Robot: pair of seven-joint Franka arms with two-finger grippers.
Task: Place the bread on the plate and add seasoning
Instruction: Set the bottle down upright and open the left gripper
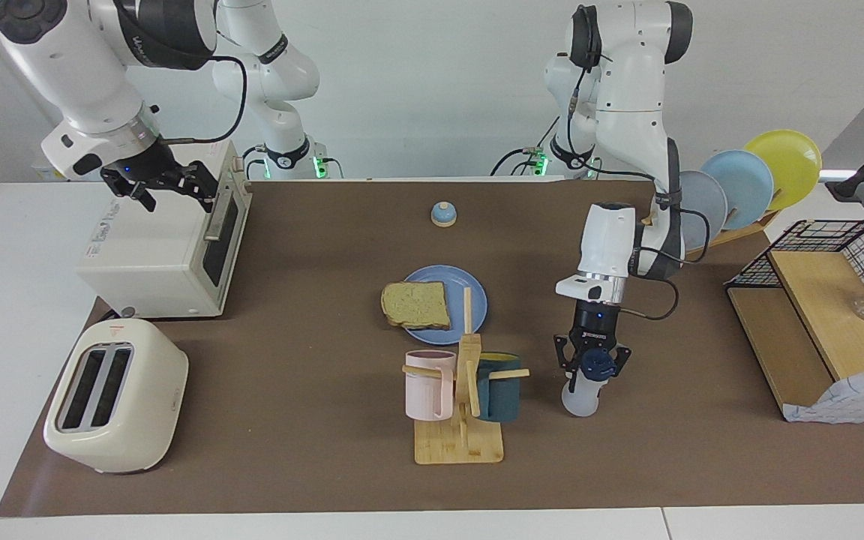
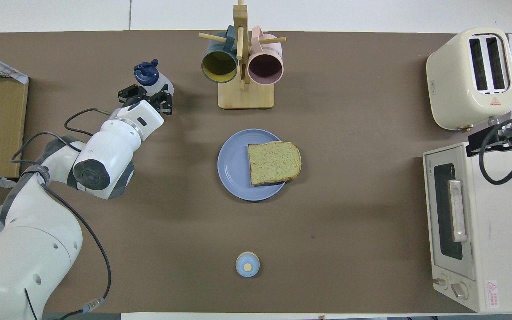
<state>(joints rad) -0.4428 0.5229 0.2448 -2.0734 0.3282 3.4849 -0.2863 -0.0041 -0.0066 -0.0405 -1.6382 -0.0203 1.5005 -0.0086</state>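
The bread (image 1: 417,304) (image 2: 274,162) lies flat on the blue plate (image 1: 471,287) (image 2: 231,165) at the table's middle, one crust edge overhanging the rim toward the right arm's end. The seasoning bottle (image 1: 580,401) (image 2: 149,75) stands on the mat beside the mug rack, toward the left arm's end. My left gripper (image 1: 592,358) (image 2: 146,97) slants down to it, closed, with its fingers on either side of the white body. My right gripper (image 1: 173,191) (image 2: 500,133) hangs open and empty over the toaster oven and waits.
A wooden mug rack (image 1: 462,442) with a pink and a teal mug stands farther from the robots than the plate. A toaster oven (image 1: 154,255) and a cream toaster (image 1: 113,394) are at the right arm's end. A bell (image 1: 443,214), upright plates (image 1: 747,180) and a wire shelf (image 1: 822,300) also stand here.
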